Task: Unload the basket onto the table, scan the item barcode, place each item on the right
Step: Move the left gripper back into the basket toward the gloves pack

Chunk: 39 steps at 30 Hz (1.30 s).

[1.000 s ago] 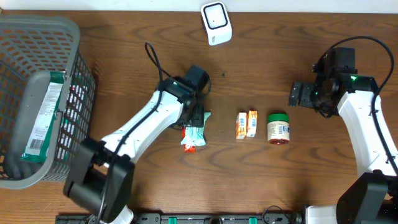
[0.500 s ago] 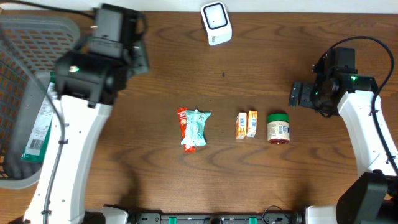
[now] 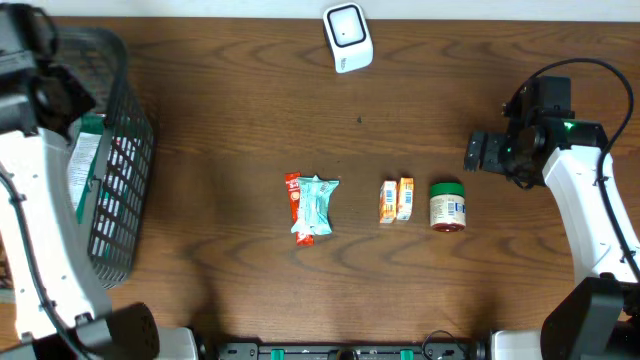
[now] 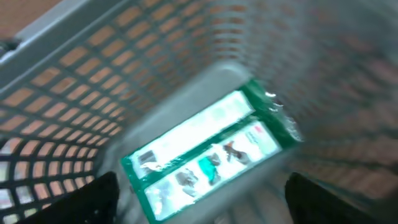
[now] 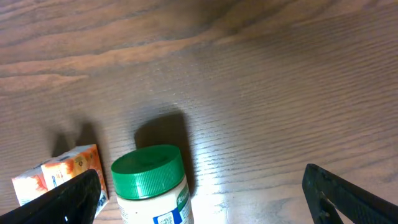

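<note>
At far left, over the grey basket [image 3: 120, 210]: left fingers [image 4: 93, 198] spread wide, 1 dark tip at each lower corner of the wrist view, gripping nothing, touching nothing. Directly below the gap, on the basket floor: a green-and-white packet [image 4: 208, 152], lying flat and skewed, clear of both tips. Heavy blur across that whole view; print on the packet unreadable. From overhead, only a strip of the packet visible beside the white left arm, and the fingers themselves not made out.

At right, above the worktop [image 3: 230, 110]: right fingers [image 5: 74, 196] equally wide, empty, hanging clear of everything. Below and between them, nearer the left tip: a green-lidded jar [image 5: 149, 183], cut off by the lower edge of the wrist view. Just left of it, orange boxes [image 5: 59, 168], partly behind that tip.

Across mid-worktop, from left to right: red and teal packets [image 3: 310, 208] touching each other, then the 2 orange boxes side by side, then the jar just beside them. At the far edge: a white scanner [image 3: 346, 38], well apart from every item and from both sets of fingers.
</note>
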Tool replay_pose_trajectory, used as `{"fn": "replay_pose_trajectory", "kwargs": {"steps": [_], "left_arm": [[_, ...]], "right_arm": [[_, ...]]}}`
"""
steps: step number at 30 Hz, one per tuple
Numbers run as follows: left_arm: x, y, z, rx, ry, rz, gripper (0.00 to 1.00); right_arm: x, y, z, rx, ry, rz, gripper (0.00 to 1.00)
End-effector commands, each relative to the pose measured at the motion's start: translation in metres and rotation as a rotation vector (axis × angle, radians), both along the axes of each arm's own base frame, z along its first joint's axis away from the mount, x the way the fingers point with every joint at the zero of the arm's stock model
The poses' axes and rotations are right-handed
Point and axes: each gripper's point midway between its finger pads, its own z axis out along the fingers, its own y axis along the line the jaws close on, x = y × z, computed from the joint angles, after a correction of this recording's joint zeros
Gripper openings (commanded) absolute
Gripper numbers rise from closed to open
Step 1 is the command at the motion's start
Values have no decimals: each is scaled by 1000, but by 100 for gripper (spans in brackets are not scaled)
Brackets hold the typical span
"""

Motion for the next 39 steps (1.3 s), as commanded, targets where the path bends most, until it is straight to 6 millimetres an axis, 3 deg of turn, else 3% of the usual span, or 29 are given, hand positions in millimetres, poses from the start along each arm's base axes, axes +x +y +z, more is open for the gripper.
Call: {"fn": "replay_pose_trajectory", "kwargs": {"steps": [1, 3, 9, 12, 14, 17, 20, 31, 39], "left_arm": [[-6, 30, -40, -60, 94, 77, 95], [-4, 37, -66, -120, 138, 86, 100], [15, 27, -154, -333, 318, -103, 98], [17, 27, -187, -370, 396, -124, 98], [17, 27, -198, -383, 427, -141, 98], [24, 11, -221, -481, 446, -250, 98], [26, 2, -233, -528, 459, -322, 98], [18, -1, -262, -559, 506, -311, 98], [2, 19, -292, -444, 554, -193, 98]], "right_arm": [[3, -2, 10, -9, -29, 0, 99], [3, -2, 10, -9, -29, 0, 99], [3, -2, 10, -9, -29, 0, 99], [3, -2, 10, -9, -29, 0, 99], [3, -2, 10, -9, -29, 0, 99], [3, -2, 10, -9, -29, 0, 99], [3, -2, 10, -9, -29, 0, 99], [3, -2, 10, -9, -29, 0, 99], [3, -2, 10, -9, -29, 0, 99]]}}
